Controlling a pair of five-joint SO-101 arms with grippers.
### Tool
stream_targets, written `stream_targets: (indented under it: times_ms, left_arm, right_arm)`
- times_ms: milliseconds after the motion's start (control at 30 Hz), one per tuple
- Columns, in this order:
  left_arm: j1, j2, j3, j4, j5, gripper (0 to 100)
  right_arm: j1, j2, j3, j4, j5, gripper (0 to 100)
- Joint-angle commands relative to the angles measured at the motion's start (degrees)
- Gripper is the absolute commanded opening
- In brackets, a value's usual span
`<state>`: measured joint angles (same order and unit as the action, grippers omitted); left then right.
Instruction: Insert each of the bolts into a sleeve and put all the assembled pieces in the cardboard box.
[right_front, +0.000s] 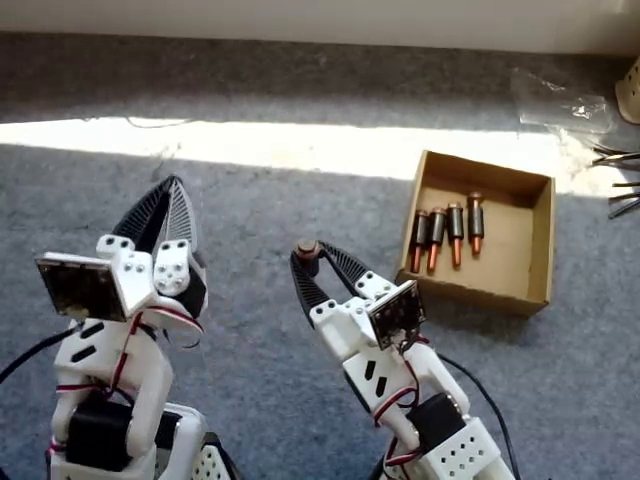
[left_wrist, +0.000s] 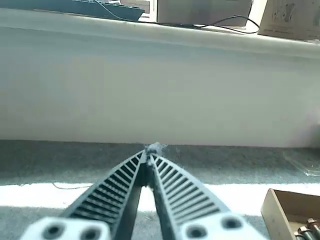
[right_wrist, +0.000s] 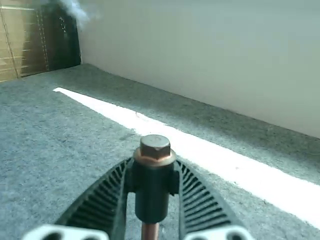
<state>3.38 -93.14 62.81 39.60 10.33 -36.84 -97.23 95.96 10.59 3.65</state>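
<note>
Grey carpet (right_front: 250, 220) all over, bright strip of sunlight (right_front: 250, 140) across the upper part, pale wall (right_front: 300, 15) along the top

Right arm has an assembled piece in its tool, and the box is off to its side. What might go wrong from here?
1. The right tool seems to clamp only the sleeve; the bolt may slide out if the piece tips over.
2. A low carry could catch the cardboard box wall and shove it.
3. Four pieces lie in a row inside; releasing over them may bounce this one out.
</note>
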Motion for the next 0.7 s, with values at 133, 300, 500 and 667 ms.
stream_targets:
  times_ms: [133,300,500,667]
  left_arm:
    - [-0.9,-10.0,8.5,7.2,0.2,0]
    - [-0.9,-11.0,10.2,7.5,0.2,0]
    - [-2.5,-11.0,16.7,8.6,0.2,0]
    - [-7.1,-11.0,21.7,8.3,0.2,0]
  right_arm:
    - [1.5,-0.7,3.6,-1.3,0.0,0.4]
    - [6.4,-0.7,3.4,-1.3,0.0,0.4]
    - [12.5,-0.7,2.4,0.7,0.1,0.4]
    - [12.9,-0.7,-7.2,13.4,0.1,0.4]
